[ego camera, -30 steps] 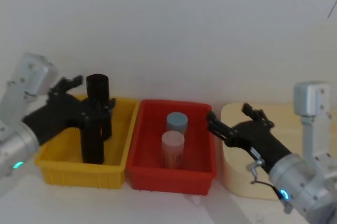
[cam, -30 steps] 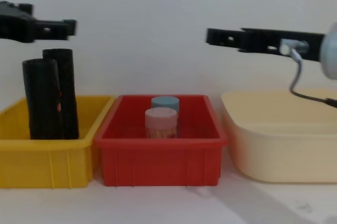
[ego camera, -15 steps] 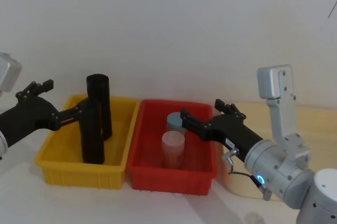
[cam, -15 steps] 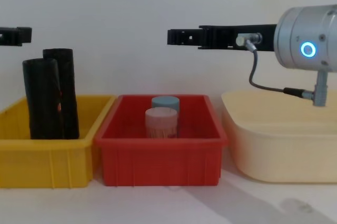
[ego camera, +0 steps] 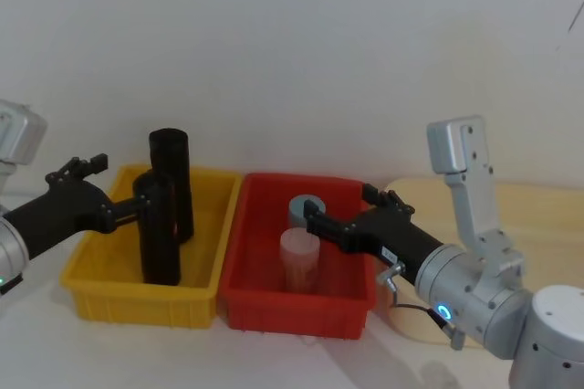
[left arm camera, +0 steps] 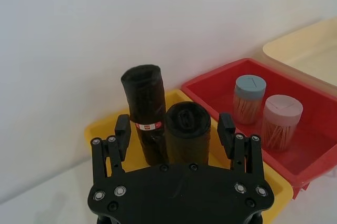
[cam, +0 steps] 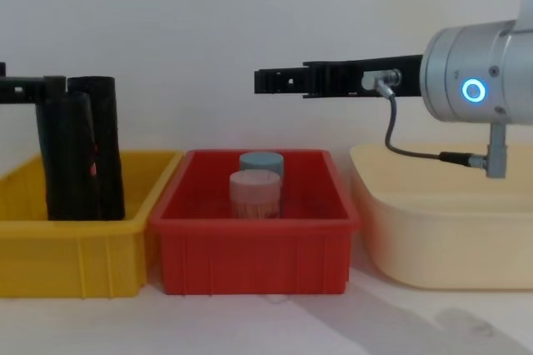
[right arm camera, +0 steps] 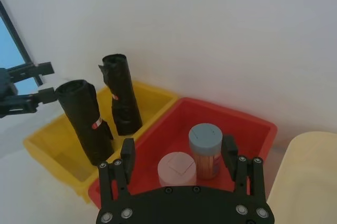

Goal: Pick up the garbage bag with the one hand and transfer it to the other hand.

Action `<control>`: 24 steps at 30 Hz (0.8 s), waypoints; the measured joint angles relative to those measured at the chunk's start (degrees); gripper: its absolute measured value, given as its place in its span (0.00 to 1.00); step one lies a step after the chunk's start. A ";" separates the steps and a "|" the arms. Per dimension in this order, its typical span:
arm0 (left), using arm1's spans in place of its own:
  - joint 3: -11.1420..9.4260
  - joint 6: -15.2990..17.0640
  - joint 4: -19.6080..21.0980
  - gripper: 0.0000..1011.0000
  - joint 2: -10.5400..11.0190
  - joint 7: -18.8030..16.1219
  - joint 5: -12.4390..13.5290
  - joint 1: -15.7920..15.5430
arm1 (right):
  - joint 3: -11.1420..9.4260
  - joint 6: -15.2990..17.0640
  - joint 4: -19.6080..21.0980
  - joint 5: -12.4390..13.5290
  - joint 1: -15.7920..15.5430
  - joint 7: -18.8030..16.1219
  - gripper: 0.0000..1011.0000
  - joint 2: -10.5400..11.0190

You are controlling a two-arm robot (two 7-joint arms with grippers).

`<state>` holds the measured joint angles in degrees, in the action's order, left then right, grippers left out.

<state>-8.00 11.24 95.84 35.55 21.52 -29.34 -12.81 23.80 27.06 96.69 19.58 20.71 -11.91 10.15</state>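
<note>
Two black garbage bag rolls stand upright in the yellow bin [ego camera: 91, 298]. The nearer garbage bag [ego camera: 159, 243] [cam: 65, 163] [left arm camera: 187, 126] [right arm camera: 81, 116] carries a small red mark. My left gripper [ego camera: 137, 199] [cam: 50, 87] [left arm camera: 174, 129], on the green-lit arm, is open, and its fingers straddle the top of that roll with a gap on each side. The farther roll [ego camera: 171, 179] [left arm camera: 144, 105] stands just behind. My right gripper [ego camera: 339, 206] [cam: 260, 82] [right arm camera: 178, 151], on the blue-lit arm, hovers open over the red bin, holding nothing.
The red bin [ego camera: 246, 302] [cam: 250, 247] holds a blue-lidded jar [ego camera: 307, 211] [right arm camera: 205, 148] and a pink-lidded jar [ego camera: 298, 257] [right arm camera: 176, 170]. A cream tub [cam: 450, 230] stands to the right of it. A white wall closes off the back.
My left gripper has come forward to the near roll, its fingers now on either side of the top. The right arm has shifted slightly to the left over the red bin.
</note>
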 joint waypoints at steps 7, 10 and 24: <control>-1.95 -0.79 -5.10 0.99 -1.58 2.47 -1.32 -2.63 | 0.46 0.75 -0.93 0.19 0.86 -0.82 0.99 0.22; -2.64 -1.07 -6.94 0.99 -2.09 3.44 -1.83 -3.55 | 0.65 0.93 -1.35 0.32 1.21 -1.13 0.99 0.29; -5.74 -2.78 -13.52 0.99 -3.23 7.93 -2.88 -7.05 | 2.14 1.63 -4.41 0.86 3.43 -2.63 0.99 0.44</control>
<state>-13.74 8.47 82.32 32.32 29.45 -32.23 -19.85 25.94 28.70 92.28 20.44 24.14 -14.53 10.59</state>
